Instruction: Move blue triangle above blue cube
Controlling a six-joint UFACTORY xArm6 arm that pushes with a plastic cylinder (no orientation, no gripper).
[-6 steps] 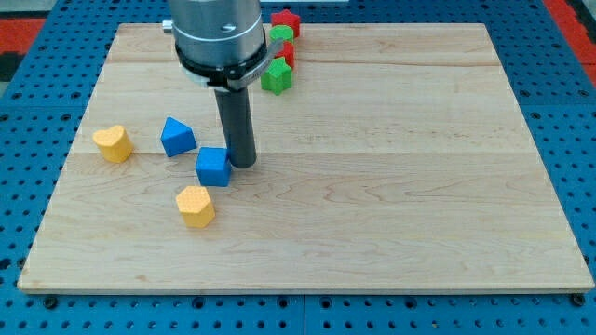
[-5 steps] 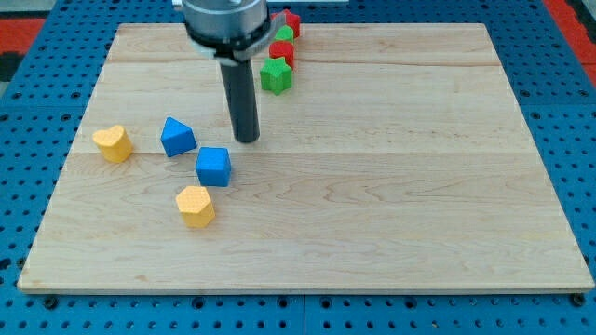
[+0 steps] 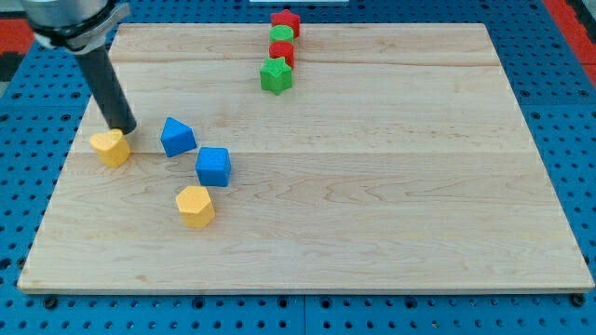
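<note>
The blue triangle (image 3: 177,137) lies at the board's left, up and left of the blue cube (image 3: 213,167), close to it but apart. My tip (image 3: 123,129) stands at the upper right edge of a yellow heart-shaped block (image 3: 111,147), left of the blue triangle with a gap between them. The rod leans up toward the view's top left.
A yellow block (image 3: 196,206) sits just below the blue cube. At the view's top middle, a red block (image 3: 285,20), a green block (image 3: 281,35), another red block (image 3: 284,51) and a green star-like block (image 3: 276,75) form a column. The wooden board (image 3: 391,186) lies on a blue pegboard.
My tip has moved from beside the blue cube's right, up and then far left, to the yellow heart block. The heart block has shifted slightly down and left; no other block has visibly moved.
</note>
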